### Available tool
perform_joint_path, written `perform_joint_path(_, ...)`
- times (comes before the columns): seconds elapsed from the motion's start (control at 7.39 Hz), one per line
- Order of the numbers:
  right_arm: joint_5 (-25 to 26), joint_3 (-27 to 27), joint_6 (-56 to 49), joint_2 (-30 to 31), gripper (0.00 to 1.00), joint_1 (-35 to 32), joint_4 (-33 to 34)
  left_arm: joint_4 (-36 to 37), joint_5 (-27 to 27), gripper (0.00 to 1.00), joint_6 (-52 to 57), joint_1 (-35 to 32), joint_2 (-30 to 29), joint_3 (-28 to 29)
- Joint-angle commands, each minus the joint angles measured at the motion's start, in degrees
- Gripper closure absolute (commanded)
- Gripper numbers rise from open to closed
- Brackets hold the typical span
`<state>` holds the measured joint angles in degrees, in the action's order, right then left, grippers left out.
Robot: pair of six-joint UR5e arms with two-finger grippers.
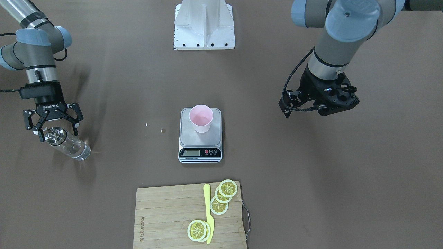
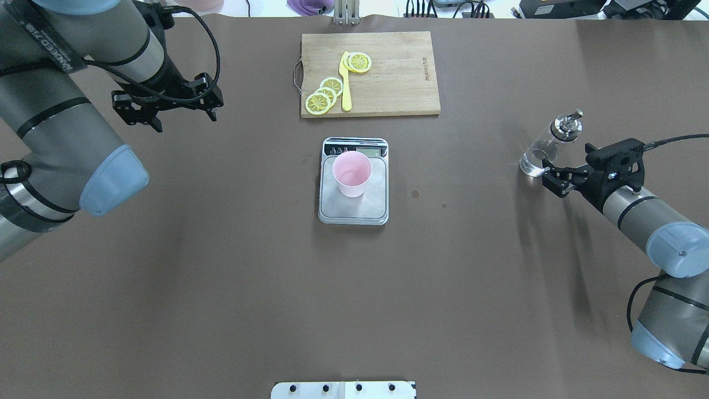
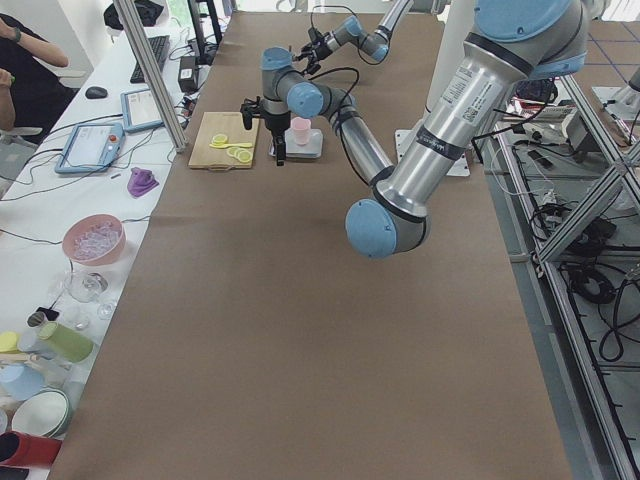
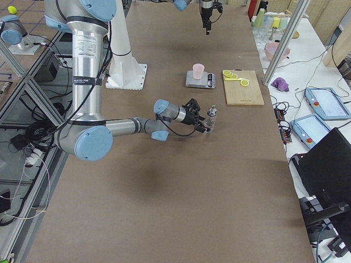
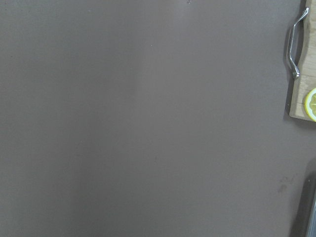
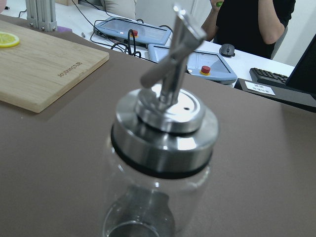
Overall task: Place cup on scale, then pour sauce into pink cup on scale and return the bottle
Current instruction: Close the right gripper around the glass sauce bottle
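The pink cup (image 1: 200,118) stands upright on the steel platform of the scale (image 1: 189,137) at mid-table, and both show in the overhead view, the cup (image 2: 351,173) on the scale (image 2: 361,209). The glass bottle (image 1: 71,145) with its metal cap and spout stands on the table at the robot's right, with clear sauce in its lower part. My right gripper (image 1: 58,135) is open, one finger on each side of the bottle near the cap, not closed on it. The right wrist view shows the bottle's cap (image 6: 165,129) close up. My left gripper (image 2: 185,119) is open and empty above bare table, left of the scale.
A wooden cutting board (image 2: 399,83) with lemon slices (image 2: 324,94) and a yellow knife (image 2: 345,83) lies beyond the scale. The robot's white base (image 1: 204,24) stands behind the scale. Two small spots (image 1: 162,131) mark the table between bottle and scale.
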<state>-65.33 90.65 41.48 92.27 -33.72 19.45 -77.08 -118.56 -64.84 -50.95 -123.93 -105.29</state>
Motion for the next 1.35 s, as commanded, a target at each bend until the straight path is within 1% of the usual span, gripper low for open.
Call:
perform_joint_path(0.0, -0.1, -0.6, 0.4, -1.1, 0.0, -0.1, -0.1, 0.0, 0.0, 0.01, 0.1, 0.0, 0.1, 0.0)
perform_joint_path(0.27, -0.5, -0.5, 1.1, -1.3, 0.0, 0.0, -0.2, 0.0, 0.0, 0.01, 0.1, 0.0, 0.3, 0.0)
perform_joint_path(0.41, -0.8, -0.6, 1.8, -2.0, 0.0, -0.1, -2.0, 0.0, 0.0, 0.01, 0.1, 0.0, 0.3, 0.0)
perform_joint_path(0.54, -1.5, -0.9, 3.2, -2.4, 0.0, -0.1, -2.5, 0.2, 0.0, 0.01, 0.0, 0.0, -0.2, -0.2)
perform_joint_path(1.22, -1.6, -1.4, 3.6, -3.1, 0.0, -0.9, -2.5, 0.1, 0.3, 0.01, -0.1, 0.0, -0.1, 0.0)
